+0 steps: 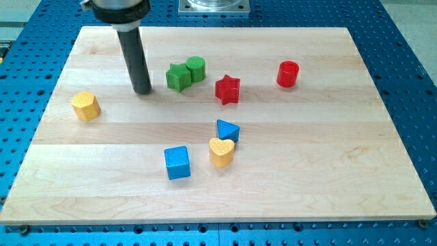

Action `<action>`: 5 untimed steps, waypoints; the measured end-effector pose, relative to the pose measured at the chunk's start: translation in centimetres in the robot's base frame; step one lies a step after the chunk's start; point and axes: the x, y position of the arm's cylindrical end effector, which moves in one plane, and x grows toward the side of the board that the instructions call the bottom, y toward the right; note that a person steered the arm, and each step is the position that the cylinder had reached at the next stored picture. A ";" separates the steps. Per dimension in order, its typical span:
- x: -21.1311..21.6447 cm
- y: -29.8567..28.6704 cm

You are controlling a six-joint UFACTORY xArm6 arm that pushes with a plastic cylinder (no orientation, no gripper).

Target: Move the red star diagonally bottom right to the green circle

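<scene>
Our tip [143, 91], touching nothing, rests at eight o'clock of the green circle [196, 68]; the red star [227, 89] lies at that circle's four o'clock.

The pale wooden board [341, 171] is lit bright and even from overhead, with only small soft shadows tucked close under the red star-shaped block [227, 89], the yellow heart-shaped block [221, 152] and the blue cube [177, 162], and a faint dark patch around my tip [143, 91] near the board's top-left corner. The red cylinder [288, 74] shows a slight sheen on its top face, without harsh glare. Everything looks sharp from edge to edge, and the board's straight sides show no obvious bending, only perspective narrowing toward the top edge.
</scene>
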 end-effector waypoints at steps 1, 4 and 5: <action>0.2 2.6; -7.0 9.9; -4.5 5.8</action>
